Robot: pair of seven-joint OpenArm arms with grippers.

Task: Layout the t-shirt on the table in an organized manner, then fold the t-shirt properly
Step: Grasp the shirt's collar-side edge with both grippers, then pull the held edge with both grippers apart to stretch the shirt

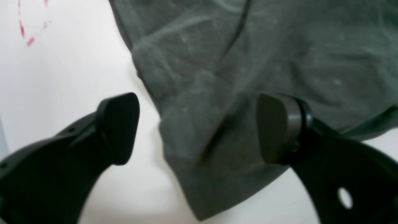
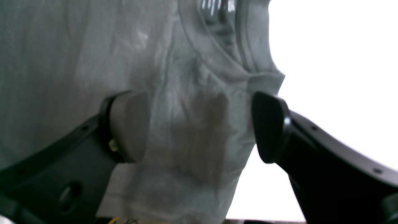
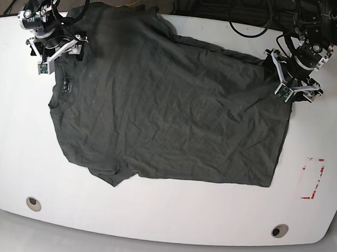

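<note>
Left gripper (image 1: 197, 127) nearest lens: jaws apart, straddling shirt (image 3: 169, 103) hem corner, nothing pinched. Right gripper (image 2: 200, 126) likewise apart, over shoulder beside collar. Shirt lies spread on table (image 3: 152, 227), collar end toward right gripper, well apart from red tape mark (image 3: 314, 179).

Risks:
- One-layer pinch; shirt bunches.
- Uneven pull skews layout.
- Blurred view; pads still well above cloth.

Dark charcoal t-shirt (image 3: 169, 109) spread flat and wrinkled, neck at left, across white glossy table (image 3: 152, 215).
</note>
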